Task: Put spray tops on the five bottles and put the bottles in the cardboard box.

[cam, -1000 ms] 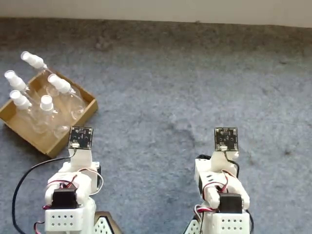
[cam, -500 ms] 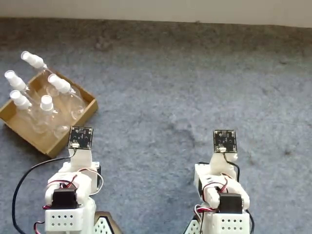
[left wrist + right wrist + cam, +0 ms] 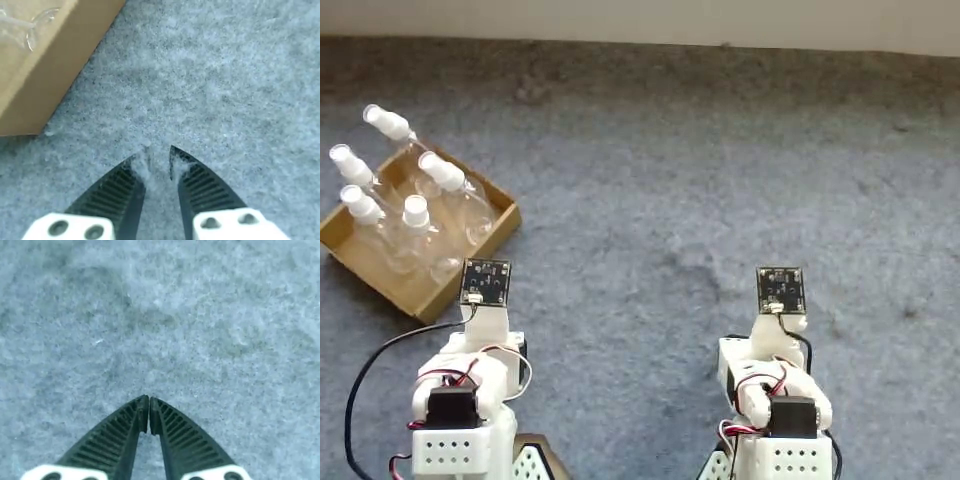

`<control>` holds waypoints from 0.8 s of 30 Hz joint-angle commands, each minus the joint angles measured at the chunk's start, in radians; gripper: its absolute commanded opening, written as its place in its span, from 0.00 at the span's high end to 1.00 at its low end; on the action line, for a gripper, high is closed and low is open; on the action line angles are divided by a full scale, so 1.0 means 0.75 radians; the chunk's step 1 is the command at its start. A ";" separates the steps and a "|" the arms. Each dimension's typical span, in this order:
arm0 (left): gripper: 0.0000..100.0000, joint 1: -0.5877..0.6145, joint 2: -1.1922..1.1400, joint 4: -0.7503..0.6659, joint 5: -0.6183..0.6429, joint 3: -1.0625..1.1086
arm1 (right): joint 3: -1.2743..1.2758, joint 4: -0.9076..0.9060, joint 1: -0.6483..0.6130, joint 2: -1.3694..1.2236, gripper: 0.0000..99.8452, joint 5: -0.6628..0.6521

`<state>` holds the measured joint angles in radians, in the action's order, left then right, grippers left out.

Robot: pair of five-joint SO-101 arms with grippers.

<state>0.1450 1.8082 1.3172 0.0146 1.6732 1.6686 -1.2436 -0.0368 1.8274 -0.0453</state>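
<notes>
Grip five clear plastic bottles [image 3: 460, 205] with white spray tops, lying in brown cardboard box [image 3: 370, 275], at the neck (likely light, slick, squashy). Empty left hand [image 3: 158, 152] slightly parted, right hand [image 3: 149, 402] closed.

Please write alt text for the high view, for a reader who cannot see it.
Five clear bottles with white spray tops lie in a cardboard box at the left of a grey carpet. The left arm and right arm sit at the near edge.

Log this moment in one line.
five bottles: capped, in cardboard box | left gripper: slightly open, empty | right gripper: shut, empty
</notes>
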 commanded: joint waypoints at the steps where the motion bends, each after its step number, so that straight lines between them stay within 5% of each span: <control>1: 0.99 0.011 0.017 0.006 0.092 0.030 | 0.142 -0.007 0.011 0.011 1.00 -0.014; 11: 0.99 -0.216 0.017 0.008 0.180 0.030 | 0.144 -0.007 0.011 0.011 1.00 -0.014; 24: 0.99 -0.228 0.017 0.008 0.180 0.030 | 0.144 -0.007 0.011 0.011 1.00 -0.014</control>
<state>-0.0100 1.8082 1.3172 0.1358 1.6732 1.6686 -1.2436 -0.0368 1.8274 -0.0453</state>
